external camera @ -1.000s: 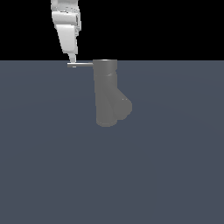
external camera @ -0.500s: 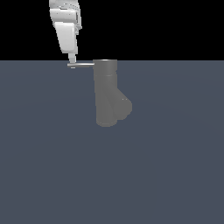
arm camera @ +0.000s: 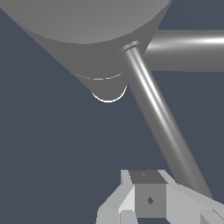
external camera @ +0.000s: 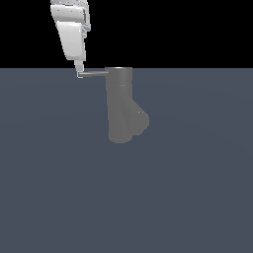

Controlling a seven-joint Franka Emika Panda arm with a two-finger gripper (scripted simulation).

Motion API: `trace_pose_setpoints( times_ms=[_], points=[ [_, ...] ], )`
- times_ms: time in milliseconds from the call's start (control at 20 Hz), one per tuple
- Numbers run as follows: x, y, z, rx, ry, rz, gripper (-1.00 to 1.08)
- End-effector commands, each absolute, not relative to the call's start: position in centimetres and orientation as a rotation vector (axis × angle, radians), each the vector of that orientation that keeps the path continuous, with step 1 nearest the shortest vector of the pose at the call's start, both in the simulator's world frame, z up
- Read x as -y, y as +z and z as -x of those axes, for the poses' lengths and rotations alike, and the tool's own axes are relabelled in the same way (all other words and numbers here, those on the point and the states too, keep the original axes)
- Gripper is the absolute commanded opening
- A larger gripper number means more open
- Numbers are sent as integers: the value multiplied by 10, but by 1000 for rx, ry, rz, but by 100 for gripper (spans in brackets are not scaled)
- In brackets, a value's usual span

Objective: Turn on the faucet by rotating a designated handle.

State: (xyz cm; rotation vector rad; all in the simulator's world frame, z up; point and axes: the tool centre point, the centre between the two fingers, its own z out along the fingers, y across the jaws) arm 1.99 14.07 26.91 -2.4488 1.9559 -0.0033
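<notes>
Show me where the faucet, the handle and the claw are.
faucet [external camera: 119, 104]: exterior view, upright cylinder.
handle [external camera: 95, 73]: exterior view, middle of the thin rod.
claw [external camera: 79, 72]: exterior view, fingertips at the rod's outer end.

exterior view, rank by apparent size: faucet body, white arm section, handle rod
1. Faucet: the largest, a thick upright cylinder with a stubby branch spout.
2. White arm section: smaller, though cropped by the frame's top edge, so only its visible part counts.
3. Handle: by far the smallest, a thin rod from the cylinder's top rim.

Bare simulated scene, apparently: flat slate floor [external camera: 188, 197], black backdrop [external camera: 188, 29].
</notes>
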Motion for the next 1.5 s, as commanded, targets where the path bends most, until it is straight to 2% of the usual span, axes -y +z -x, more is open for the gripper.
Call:
trace_pose_setpoints(
  times_ms=[0,250,1450],
  points=[
    [-132,269,-11,-1973,0,2445,-100],
    [-137,269,-6,-1956,-6,2452,-100],
    [-41,269,49,-1972,0,2445,-100]
  ],
)
